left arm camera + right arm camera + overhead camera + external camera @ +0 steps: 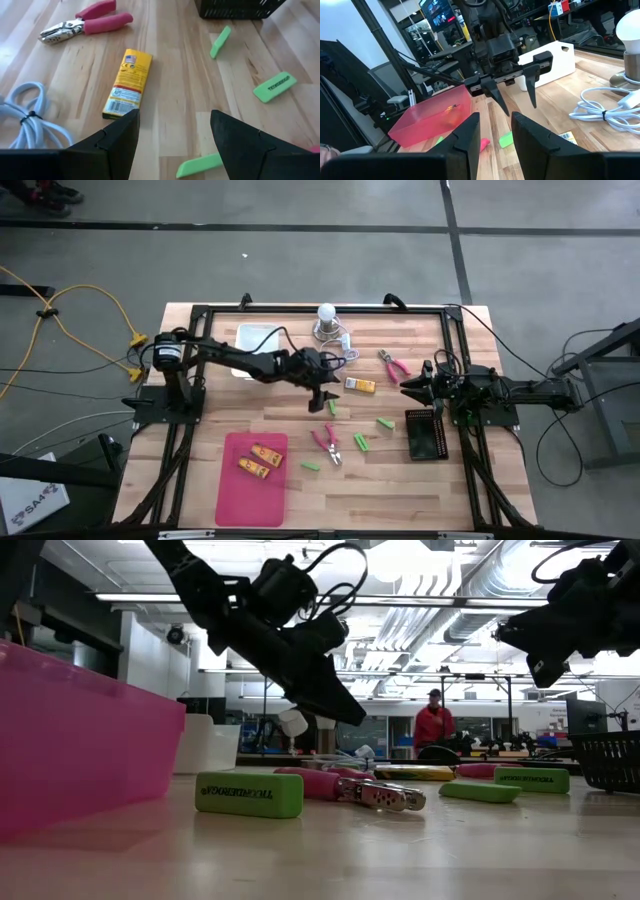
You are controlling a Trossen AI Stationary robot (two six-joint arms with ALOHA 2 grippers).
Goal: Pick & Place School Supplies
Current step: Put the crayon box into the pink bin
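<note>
My left gripper hovers open and empty over the table's middle, above the gap between an orange-yellow oblong piece and a green stick. Two more orange-yellow pieces lie in the pink tray. Other green sticks lie flat on the wood. One pair of pink-handled pliers lies at the far right, the other near the tray. My right gripper waits open and empty at the right, above the table.
A black mesh basket stands at the right, below my right gripper. A white bulb on a base with a coiled white cord and a white container sit at the far side. A person in red stands in the room behind.
</note>
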